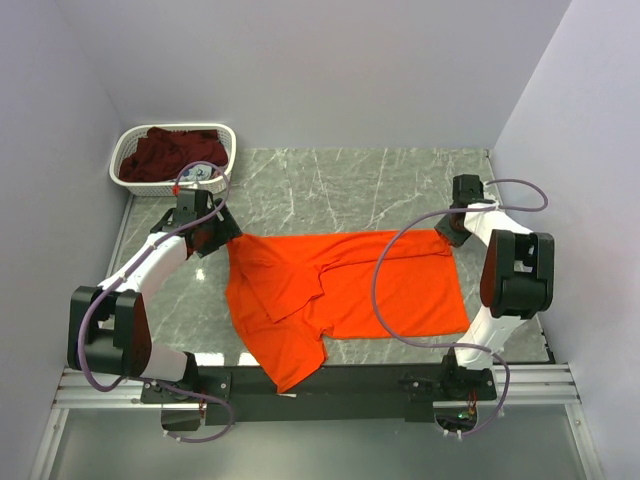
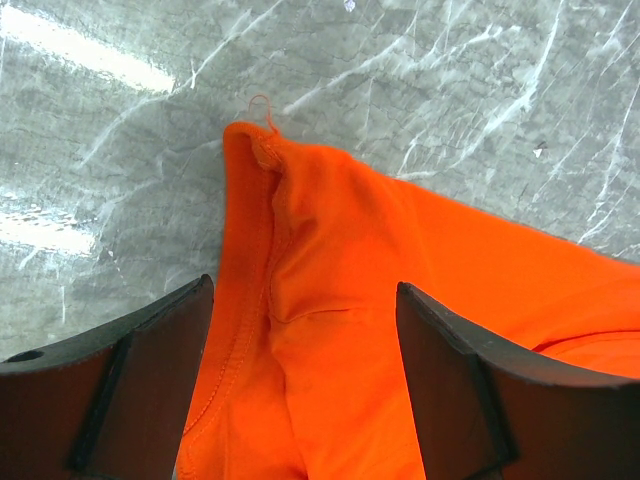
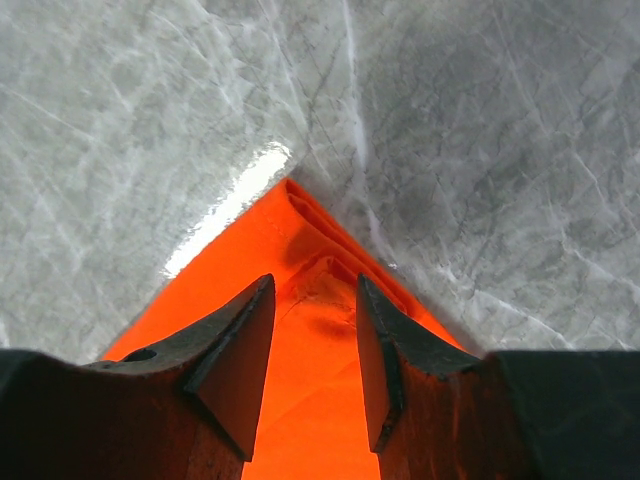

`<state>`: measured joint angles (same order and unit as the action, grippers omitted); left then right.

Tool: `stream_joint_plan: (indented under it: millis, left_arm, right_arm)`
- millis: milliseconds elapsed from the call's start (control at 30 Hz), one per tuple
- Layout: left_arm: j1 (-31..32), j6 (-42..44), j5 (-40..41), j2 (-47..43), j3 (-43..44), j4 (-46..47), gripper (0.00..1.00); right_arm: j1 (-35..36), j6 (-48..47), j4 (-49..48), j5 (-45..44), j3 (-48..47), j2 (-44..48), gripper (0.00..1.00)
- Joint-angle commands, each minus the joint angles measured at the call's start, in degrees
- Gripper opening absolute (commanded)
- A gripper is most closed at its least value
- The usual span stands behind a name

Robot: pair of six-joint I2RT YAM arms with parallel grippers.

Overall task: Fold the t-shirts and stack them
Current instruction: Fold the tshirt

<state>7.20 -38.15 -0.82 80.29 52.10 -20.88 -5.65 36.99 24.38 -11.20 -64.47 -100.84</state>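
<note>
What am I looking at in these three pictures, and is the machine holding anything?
Two robot arms, the left arm and right arm, are bolted at the near edge of a marble table. The wide picture looks down from above; the other two come from cameras on each wrist, showing that hand's dark fingers. An orange t-shirt lies spread on the table; a maroon shirt sits in the white basket, far left. The left hand and right hand each straddle a far corner of the orange t-shirt, jaws apart, apparently gripping nothing yet.

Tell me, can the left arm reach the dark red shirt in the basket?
Probably yes. The left gripper is open, and the dark red shirt lies uncovered in the open-topped basket just beyond it.
</note>
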Motion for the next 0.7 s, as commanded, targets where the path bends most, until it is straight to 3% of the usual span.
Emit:
stream_joint_plan:
  millis: [0,200,433,667]
  left_arm:
    - [-0.3,0.4,-1.3,-1.7,0.1,0.3,0.79]
    - [-0.4,0.4,-1.4,-1.7,-0.1,0.4,0.79]
    - [-0.4,0.5,-1.1,-1.6,0.0,0.3,0.79]
    - [-0.5,0.5,-0.7,-1.6,-0.1,0.1,0.79]
  right_arm:
    - [0.5,0.2,1.0,-2.3,-1.8,-0.9,0.45]
    - [0.9,-0.8,2.1,-3.2,-1.6,-1.9,0.42]
    - [1.0,-1.5,2.9,-3.9,-1.2,1.0,0.19]
    - [1.0,-2.1,3.9,-3.3,0.1,5.4,0.06]
